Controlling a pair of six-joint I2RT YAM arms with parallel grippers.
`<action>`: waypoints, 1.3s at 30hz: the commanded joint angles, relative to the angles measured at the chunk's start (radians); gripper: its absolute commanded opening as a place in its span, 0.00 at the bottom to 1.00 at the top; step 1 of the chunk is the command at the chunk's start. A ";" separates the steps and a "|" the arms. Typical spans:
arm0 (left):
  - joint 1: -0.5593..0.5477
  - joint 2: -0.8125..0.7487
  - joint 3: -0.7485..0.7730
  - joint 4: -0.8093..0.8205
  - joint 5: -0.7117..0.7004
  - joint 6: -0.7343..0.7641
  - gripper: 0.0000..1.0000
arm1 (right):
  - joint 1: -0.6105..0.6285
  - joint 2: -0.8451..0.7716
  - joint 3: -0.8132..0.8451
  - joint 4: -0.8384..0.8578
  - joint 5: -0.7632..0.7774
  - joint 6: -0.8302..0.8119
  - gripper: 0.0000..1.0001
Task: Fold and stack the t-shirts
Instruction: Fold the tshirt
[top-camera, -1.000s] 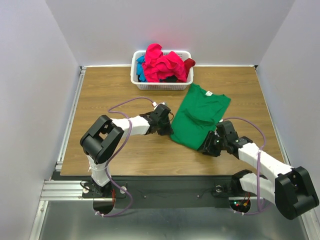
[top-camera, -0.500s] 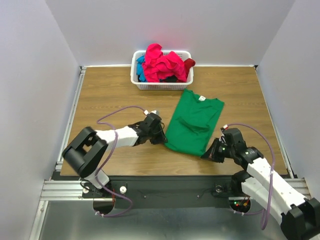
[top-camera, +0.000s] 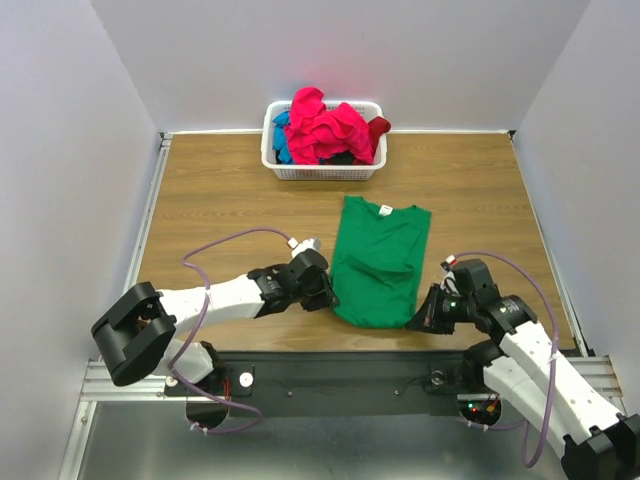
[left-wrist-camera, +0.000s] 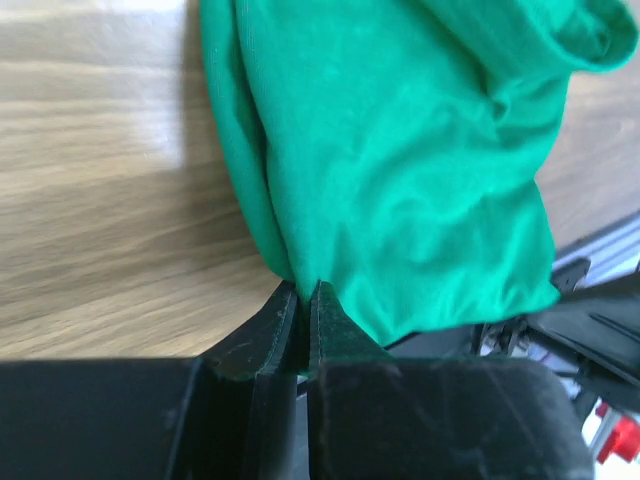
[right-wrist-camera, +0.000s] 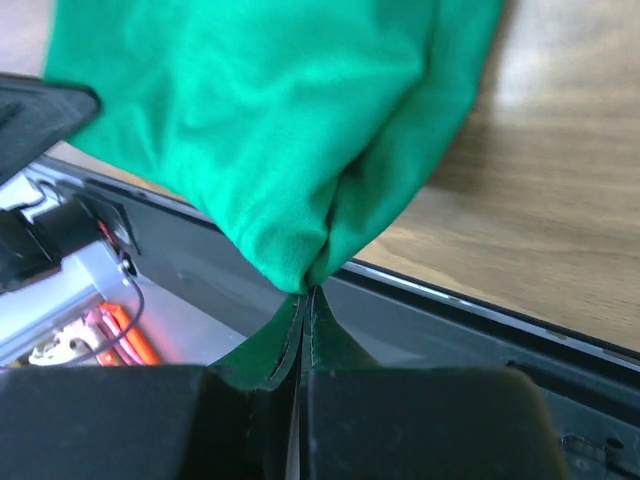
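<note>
A green t-shirt (top-camera: 378, 260) lies lengthwise on the wooden table, its white neck label at the far end and its hem at the near edge. My left gripper (top-camera: 326, 292) is shut on the hem's left corner; the left wrist view shows the green cloth (left-wrist-camera: 400, 170) pinched at the tips (left-wrist-camera: 303, 295). My right gripper (top-camera: 424, 314) is shut on the hem's right corner; the right wrist view shows the cloth (right-wrist-camera: 290, 130) pinched at the tips (right-wrist-camera: 305, 298), over the table's front edge. More t-shirts, pink-red (top-camera: 325, 128), blue and dark, are heaped in the basket.
A white lattice basket (top-camera: 322, 170) stands at the back middle of the table (top-camera: 220, 190). The table's front edge and a metal rail (top-camera: 330, 365) run just under both grippers. Walls close in the left, right and back.
Both grippers have pulled the green shirt toward the near edge and to the left, and it now lies straighter. Both arms have drawn back and lower.
</note>
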 joint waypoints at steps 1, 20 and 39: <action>0.002 -0.021 0.104 -0.064 -0.074 -0.006 0.00 | -0.007 0.038 0.134 0.014 0.075 -0.033 0.00; 0.229 0.284 0.697 -0.209 -0.068 0.242 0.00 | -0.011 0.379 0.552 0.102 0.555 -0.076 0.00; 0.305 0.651 1.110 -0.192 -0.025 0.321 0.00 | -0.226 0.629 0.583 0.351 0.424 -0.158 0.00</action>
